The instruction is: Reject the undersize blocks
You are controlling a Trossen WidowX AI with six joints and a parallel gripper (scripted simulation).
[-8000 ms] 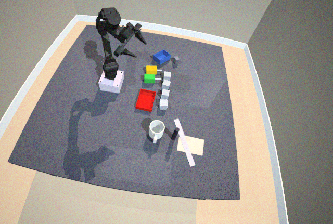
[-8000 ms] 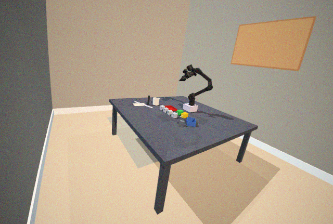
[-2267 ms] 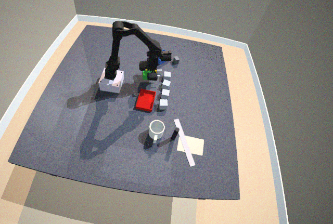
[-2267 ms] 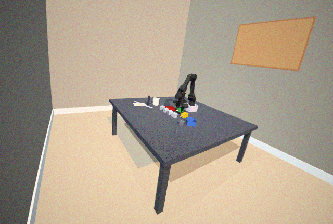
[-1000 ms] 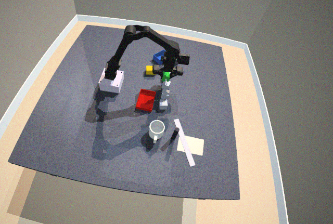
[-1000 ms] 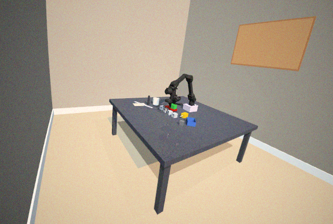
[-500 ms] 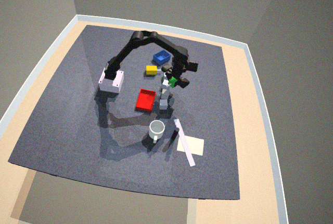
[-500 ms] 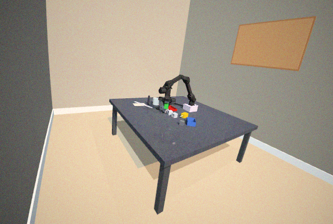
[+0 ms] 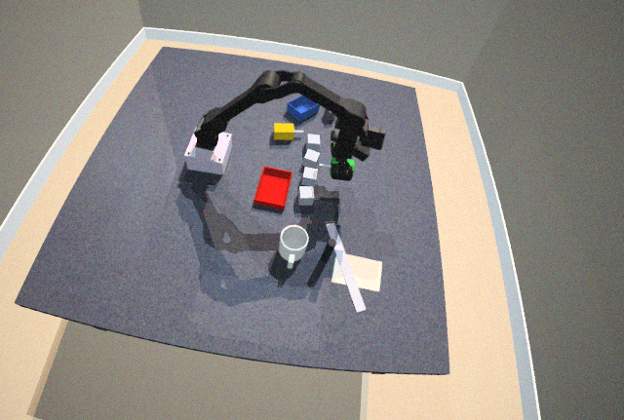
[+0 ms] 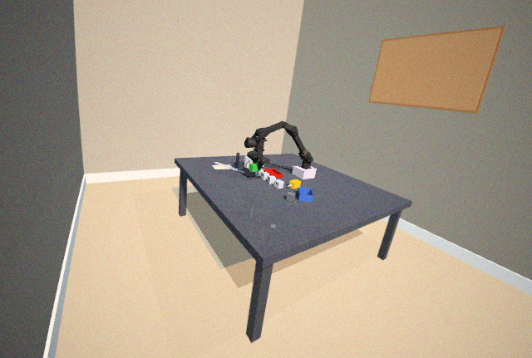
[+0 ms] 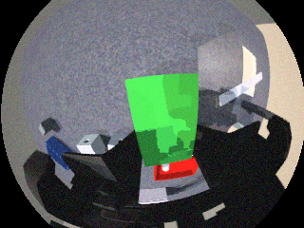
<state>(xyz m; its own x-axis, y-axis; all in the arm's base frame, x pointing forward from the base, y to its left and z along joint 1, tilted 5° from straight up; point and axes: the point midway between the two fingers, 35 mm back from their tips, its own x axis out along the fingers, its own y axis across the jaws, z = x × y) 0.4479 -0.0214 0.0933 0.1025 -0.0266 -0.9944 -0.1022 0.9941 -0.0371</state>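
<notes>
A: Here we go: the green GO gauge with its pale metal pin (image 9: 350,164) (image 10: 253,167) (image 11: 159,106) sits right of the row of silvery steel blocks in the top view, pin aimed left at them!

B: And its long axis?

A: Roughly across the row, level with the gap between the second block (image 9: 312,155) and the third block (image 9: 309,172) counting down from the top. Probably a small sideways correction, then a push left.

B: The hand (image 9: 342,170) (image 10: 256,163) (image 11: 167,133)?

A: Partly open, clamped firmly on the gauge's green handle! Bore contact? Can't see any.

B: The shallow red reject tray (image 9: 272,188) (image 10: 273,173) (image 11: 187,167) waits beyond the blocks, left of them. A skewed pin could catch the rim!
</notes>
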